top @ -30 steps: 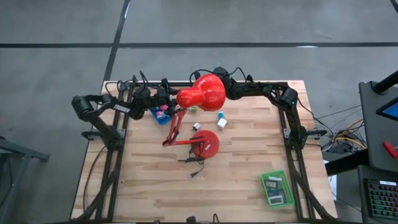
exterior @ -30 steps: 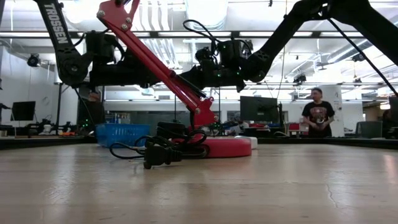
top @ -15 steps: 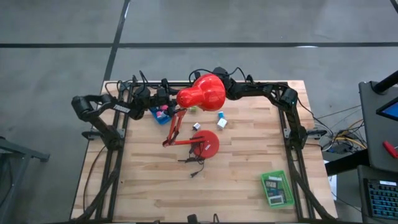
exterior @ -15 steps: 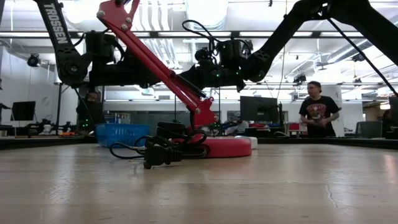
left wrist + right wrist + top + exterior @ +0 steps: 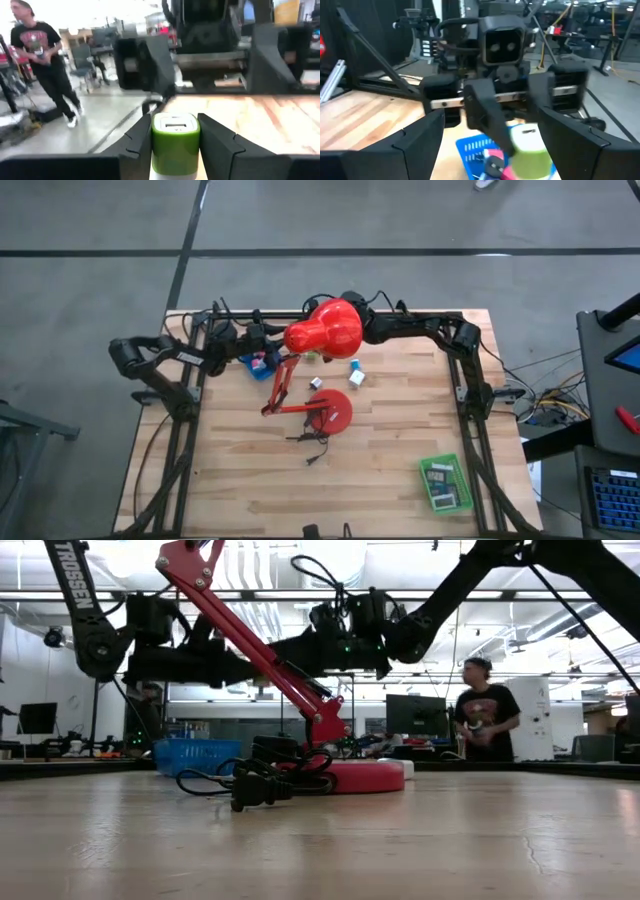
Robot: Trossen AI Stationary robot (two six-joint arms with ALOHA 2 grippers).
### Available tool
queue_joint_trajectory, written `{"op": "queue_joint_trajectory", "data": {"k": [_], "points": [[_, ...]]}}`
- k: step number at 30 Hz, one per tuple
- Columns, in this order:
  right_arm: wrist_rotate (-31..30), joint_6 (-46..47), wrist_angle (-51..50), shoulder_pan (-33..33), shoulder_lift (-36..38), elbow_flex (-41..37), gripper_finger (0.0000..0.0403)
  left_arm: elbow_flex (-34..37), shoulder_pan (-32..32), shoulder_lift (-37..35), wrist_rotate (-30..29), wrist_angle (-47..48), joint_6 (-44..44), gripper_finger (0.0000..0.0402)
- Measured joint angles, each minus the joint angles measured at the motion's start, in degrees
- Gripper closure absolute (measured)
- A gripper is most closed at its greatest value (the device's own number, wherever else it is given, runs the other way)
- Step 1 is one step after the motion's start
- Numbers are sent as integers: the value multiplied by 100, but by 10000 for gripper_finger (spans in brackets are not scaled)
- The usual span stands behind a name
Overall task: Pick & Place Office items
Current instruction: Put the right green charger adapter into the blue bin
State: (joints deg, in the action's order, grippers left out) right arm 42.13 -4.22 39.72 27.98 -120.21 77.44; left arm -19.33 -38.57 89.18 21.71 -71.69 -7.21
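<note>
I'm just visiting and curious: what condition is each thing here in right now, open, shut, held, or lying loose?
left gripper: shut on green block
right gripper: open, holding nothing
blue tray: holds pink pieces
green tray: holds flat rectangles
red desk lamp: standing, unplugged
teal-and-white blocks: loose on table

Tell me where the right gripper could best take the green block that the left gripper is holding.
Probably by its two bare sides. The left gripper clamps the green block on two opposite sides, leaving the other sides uncovered. The right gripper, open and facing it, should likely come straight on, with its fingers set crosswise to the left ones.
</note>
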Motion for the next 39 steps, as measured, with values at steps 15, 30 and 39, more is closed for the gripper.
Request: {"op": "queue_joint_trajectory", "data": {"k": [15,30,39], "points": [[-242,43,-197,-226,-30,-265,118,815,-86,-685,-503,79,28,279],[-820,-65,-172,-255,893,-1433,163,1691,-85,-1638,-1464,898,902,279],[-1415,-96,-178,-433,2689,-3055,166,1666,-80,-1683,-2104,1707,1182,279]]}}
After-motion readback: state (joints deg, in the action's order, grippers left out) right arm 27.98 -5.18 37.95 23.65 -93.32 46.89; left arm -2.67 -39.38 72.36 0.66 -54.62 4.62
